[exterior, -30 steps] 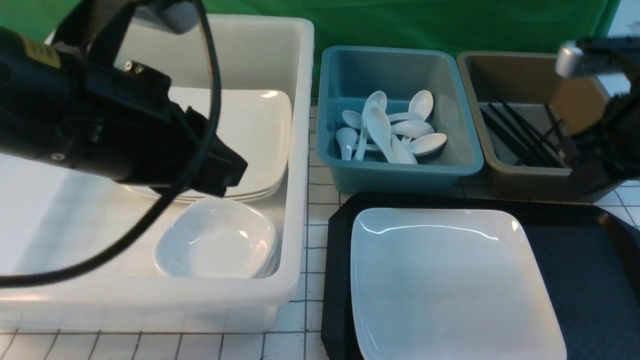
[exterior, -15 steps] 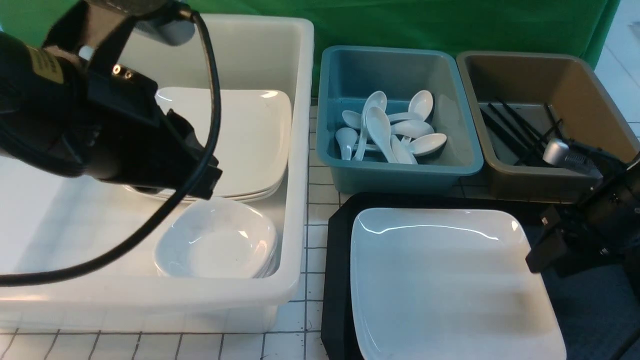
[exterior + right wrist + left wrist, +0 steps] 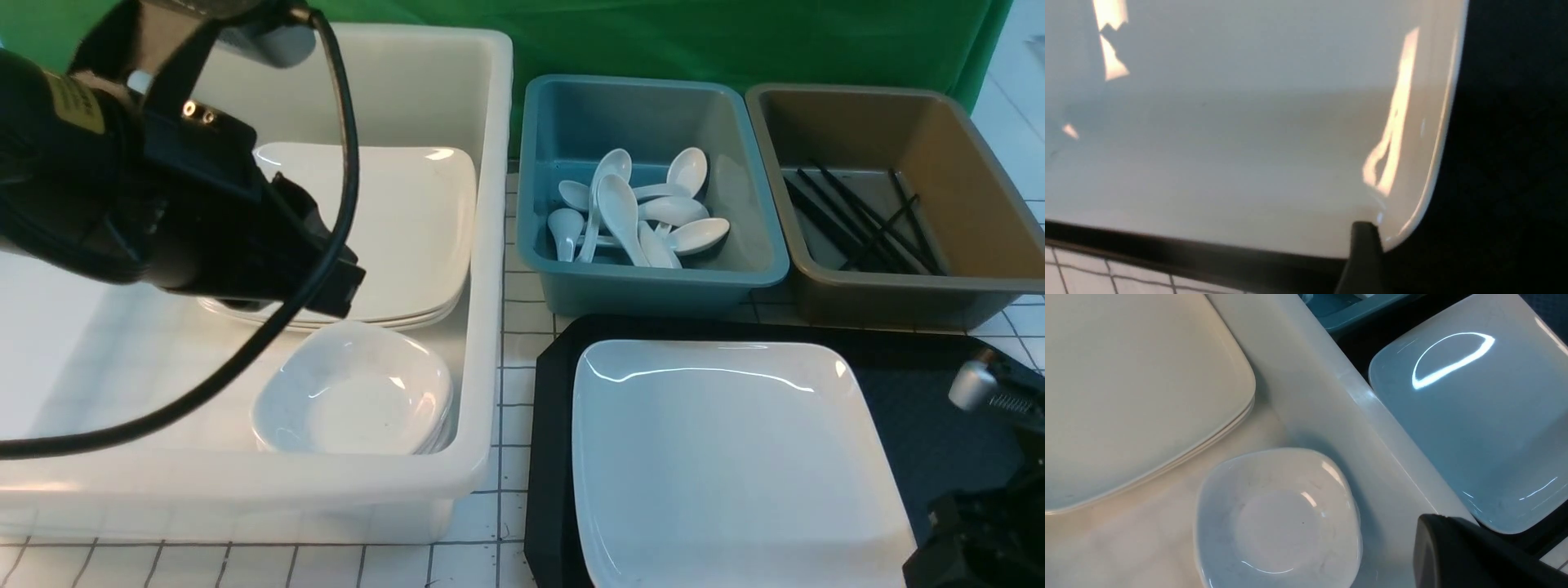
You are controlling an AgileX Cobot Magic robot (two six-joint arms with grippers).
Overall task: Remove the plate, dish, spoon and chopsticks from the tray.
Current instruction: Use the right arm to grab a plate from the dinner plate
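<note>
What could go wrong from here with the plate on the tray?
The plate is glossy with a shallow rim, and the right gripper sits at one near corner, so a grip there might slip or tilt it. It lies flat on the tray, so a finger may push it instead. The left arm hangs over the tub, possibly blocking the drop.

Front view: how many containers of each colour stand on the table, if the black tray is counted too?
white tub: 1
blue bin: 1
brown bin: 1
black tray: 1
Total: 4
</note>
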